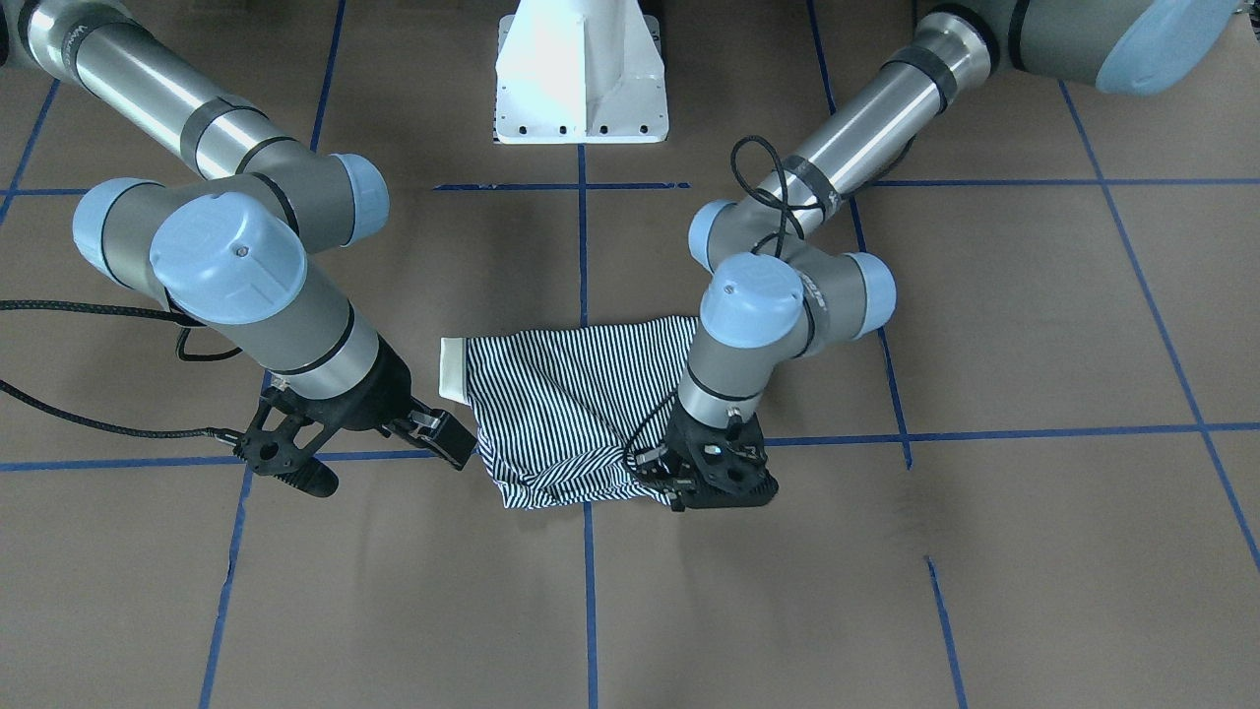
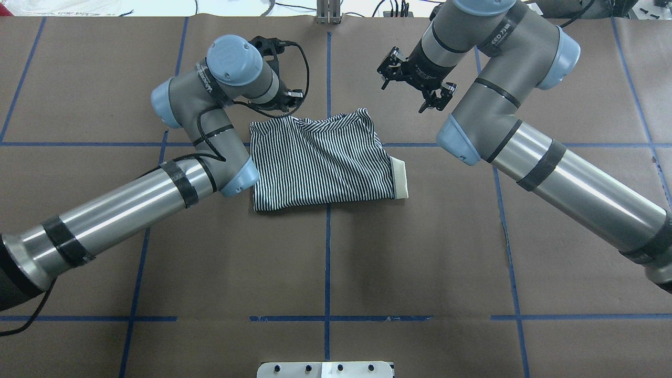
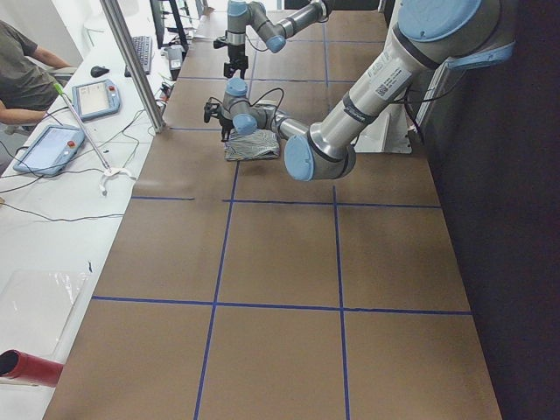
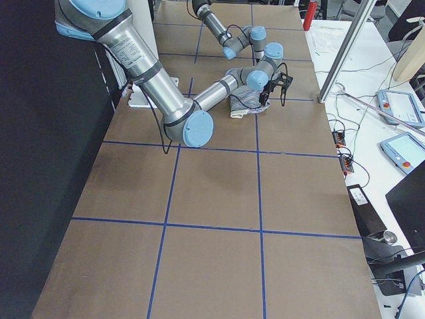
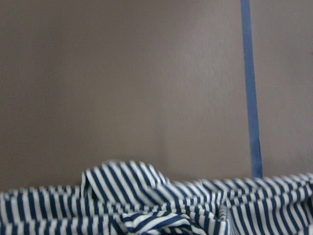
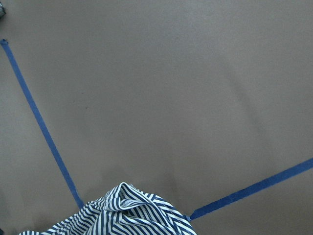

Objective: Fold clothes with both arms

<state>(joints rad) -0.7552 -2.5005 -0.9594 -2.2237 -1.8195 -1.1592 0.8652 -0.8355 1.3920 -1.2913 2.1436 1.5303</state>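
The striped polo shirt (image 1: 561, 394) lies folded into a rough rectangle at the middle of the table (image 2: 325, 247), and it also shows in the overhead view (image 2: 320, 157). Its cream collar (image 2: 400, 179) sticks out on the side toward my right arm. My left gripper (image 1: 714, 483) is low at the shirt's far corner, pointing down, and its jaws are shut. The left wrist view shows bunched striped cloth (image 5: 146, 205) along its bottom edge. My right gripper (image 1: 389, 468) is open and empty, just beside the shirt's other far corner (image 6: 127, 210), clear of the cloth.
The table is brown paper with a grid of blue tape lines (image 2: 328, 273). The white pedestal base (image 1: 581, 69) stands at the robot's side of the table. An operator's bench with tablets (image 3: 52, 144) and a metal pole (image 3: 131, 61) runs along the far edge.
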